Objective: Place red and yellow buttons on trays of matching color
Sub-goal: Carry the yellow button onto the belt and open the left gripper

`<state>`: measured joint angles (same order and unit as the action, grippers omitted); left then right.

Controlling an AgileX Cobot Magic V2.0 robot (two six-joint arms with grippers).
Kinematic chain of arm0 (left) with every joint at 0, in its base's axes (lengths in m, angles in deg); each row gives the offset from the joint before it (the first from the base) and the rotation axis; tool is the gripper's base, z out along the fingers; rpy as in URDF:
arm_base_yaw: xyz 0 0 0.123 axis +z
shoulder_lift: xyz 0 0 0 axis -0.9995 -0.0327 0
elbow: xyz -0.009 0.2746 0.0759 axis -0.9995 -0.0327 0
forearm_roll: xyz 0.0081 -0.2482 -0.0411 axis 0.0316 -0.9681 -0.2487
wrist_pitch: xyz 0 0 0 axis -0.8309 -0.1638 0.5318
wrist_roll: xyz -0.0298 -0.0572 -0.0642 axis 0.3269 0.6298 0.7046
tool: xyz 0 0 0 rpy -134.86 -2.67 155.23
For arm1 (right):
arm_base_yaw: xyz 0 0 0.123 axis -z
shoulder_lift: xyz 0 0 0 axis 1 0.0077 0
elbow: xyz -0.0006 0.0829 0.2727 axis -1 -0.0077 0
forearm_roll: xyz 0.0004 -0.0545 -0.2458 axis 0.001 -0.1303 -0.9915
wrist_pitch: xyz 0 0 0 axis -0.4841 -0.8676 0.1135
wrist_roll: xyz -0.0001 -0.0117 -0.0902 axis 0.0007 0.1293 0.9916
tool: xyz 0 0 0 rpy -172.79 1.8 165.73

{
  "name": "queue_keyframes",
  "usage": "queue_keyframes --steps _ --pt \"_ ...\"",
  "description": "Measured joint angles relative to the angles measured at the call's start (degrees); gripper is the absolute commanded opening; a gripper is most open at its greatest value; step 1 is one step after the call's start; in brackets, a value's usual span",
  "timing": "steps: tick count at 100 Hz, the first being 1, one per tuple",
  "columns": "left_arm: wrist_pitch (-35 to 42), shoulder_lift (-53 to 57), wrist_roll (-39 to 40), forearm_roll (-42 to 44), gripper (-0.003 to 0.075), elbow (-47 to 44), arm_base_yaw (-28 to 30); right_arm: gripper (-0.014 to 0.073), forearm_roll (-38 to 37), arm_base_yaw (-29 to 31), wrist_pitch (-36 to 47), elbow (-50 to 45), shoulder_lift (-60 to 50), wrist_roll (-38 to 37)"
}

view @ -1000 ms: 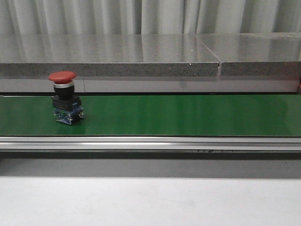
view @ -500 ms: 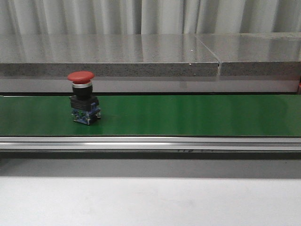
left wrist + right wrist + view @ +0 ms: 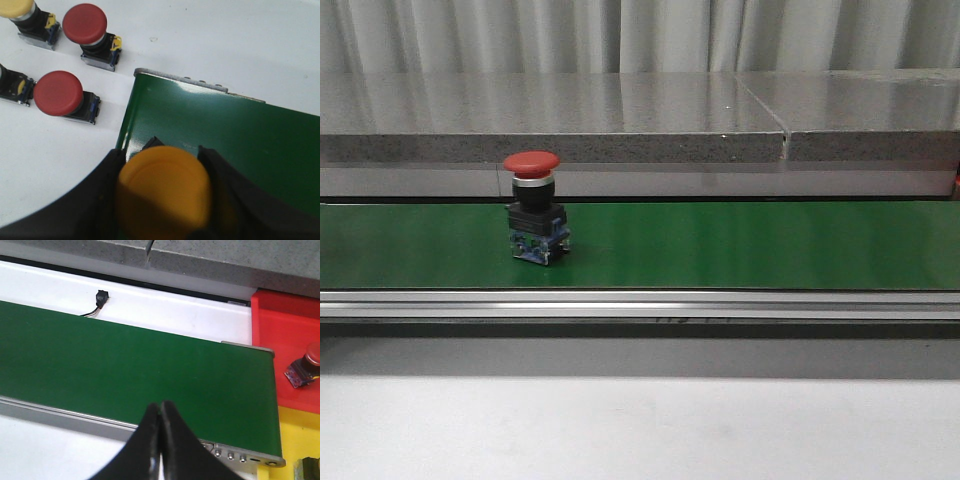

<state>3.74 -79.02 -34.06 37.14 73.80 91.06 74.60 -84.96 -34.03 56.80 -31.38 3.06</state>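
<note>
A red button (image 3: 532, 163) on a black and blue base stands upright on the green belt (image 3: 720, 245) in the front view, left of centre. My left gripper (image 3: 172, 157) is shut on a yellow button (image 3: 165, 192), held over the belt's end (image 3: 180, 82). Two red buttons (image 3: 84, 23) (image 3: 57, 93) and another yellow button (image 3: 15, 6) rest on the white table beside it. My right gripper (image 3: 160, 409) is shut with nothing in it, above the belt's near rail. A red tray (image 3: 287, 335) holds one red button (image 3: 306, 362); a yellow tray (image 3: 299, 437) lies beside it.
A grey stone ledge (image 3: 620, 115) runs behind the belt. An aluminium rail (image 3: 640, 305) borders the belt's front, with white table (image 3: 640, 425) before it. A small black connector with wires (image 3: 101, 296) lies on the white surface behind the belt.
The red button on the belt has travelled to the right in the front view, staying upright.
</note>
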Motion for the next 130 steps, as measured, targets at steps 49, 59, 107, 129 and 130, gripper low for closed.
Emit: queue_keyframes --steps 49,59,107,129,130 --pt "-0.38 -2.88 -0.4 -0.44 0.0045 -0.39 -0.04 -0.0068 0.0 0.0 0.0 0.0 0.0 0.0" --pt "-0.78 -2.88 -0.9 -0.56 0.0193 -0.39 -0.04 -0.0068 0.0 0.0 0.0 0.0 0.0 0.0" --pt "1.4 -2.88 -4.18 -0.65 0.0568 -0.05 -3.32 -0.0068 0.0 0.0 0.0 0.0 0.0 0.0" --pt "5.4 -0.39 -4.55 -0.23 0.0568 0.79 -4.41 -0.0068 0.0 0.0 0.0 0.0 0.0 0.0" --pt "5.46 -0.22 -4.55 -0.23 0.0568 0.79 -4.41 -0.0068 0.0 0.0 0.0 0.0 0.0 0.0"
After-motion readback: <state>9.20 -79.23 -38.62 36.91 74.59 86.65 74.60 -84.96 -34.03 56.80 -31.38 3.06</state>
